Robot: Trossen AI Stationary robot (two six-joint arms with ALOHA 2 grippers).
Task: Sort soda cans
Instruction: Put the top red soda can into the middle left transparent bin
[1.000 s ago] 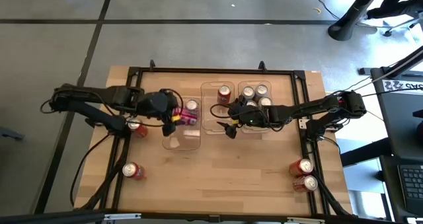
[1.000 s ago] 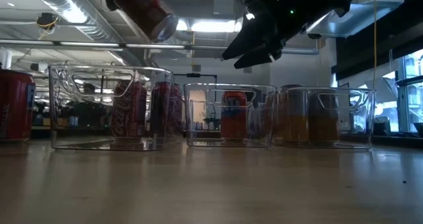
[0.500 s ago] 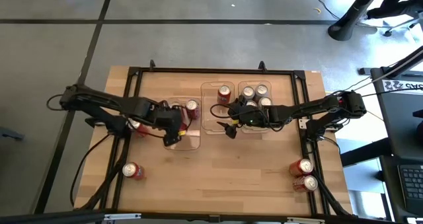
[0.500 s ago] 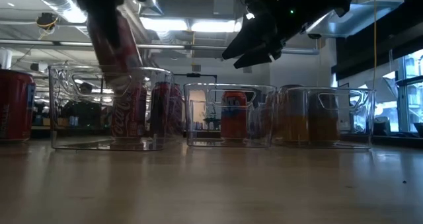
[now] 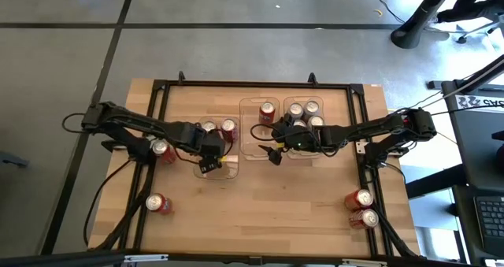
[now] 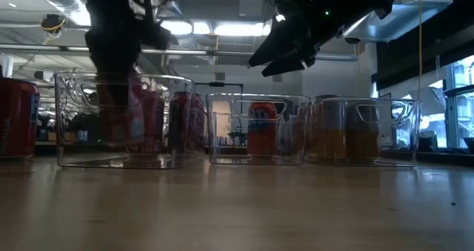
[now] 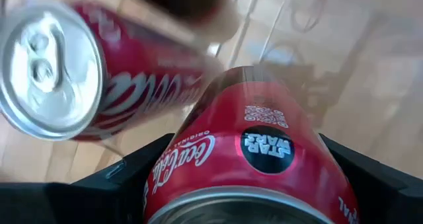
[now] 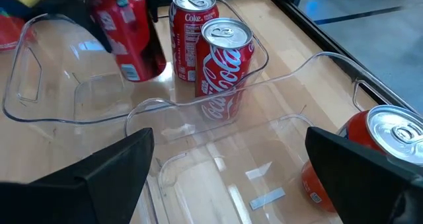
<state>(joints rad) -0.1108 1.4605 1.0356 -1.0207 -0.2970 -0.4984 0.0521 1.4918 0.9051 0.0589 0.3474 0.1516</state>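
Observation:
My left gripper [image 5: 209,157] reaches down into the left clear tray [image 5: 230,172], shut on a red soda can [image 7: 244,151]. Two more red cans [image 5: 209,127] [image 5: 228,127] stand upright at that tray's far end. My right gripper [image 5: 275,151] hangs open above the middle tray [image 5: 253,145], which holds one red can [image 5: 268,109]. The right tray holds several gold cans [image 5: 313,108]. Loose red cans sit left of the trays [image 5: 161,149], near the front left [image 5: 157,204], and at the front right [image 5: 362,198] [image 5: 368,217]. My left gripper has the red can's body [image 7: 198,151] pinched between its two fingers [image 7: 125,178], one on each side, coming from above and pointing down along the can. The can is upright inside the left tray [image 6: 115,121]; whether its base rests on the tray floor cannot be told.
The three clear trays stand side by side across the table's middle, their walls [image 6: 255,99] rising to about can height. The dark frame rails [image 5: 366,165] run along the table's sides. Bare wood [image 5: 260,212] lies between the trays and the near edge.
My left gripper has carried the red can a little toward the near edge and down into the left tray. The can was high and tilted a second ago; now it is upright and low between the tray walls. My right arm has kept still.

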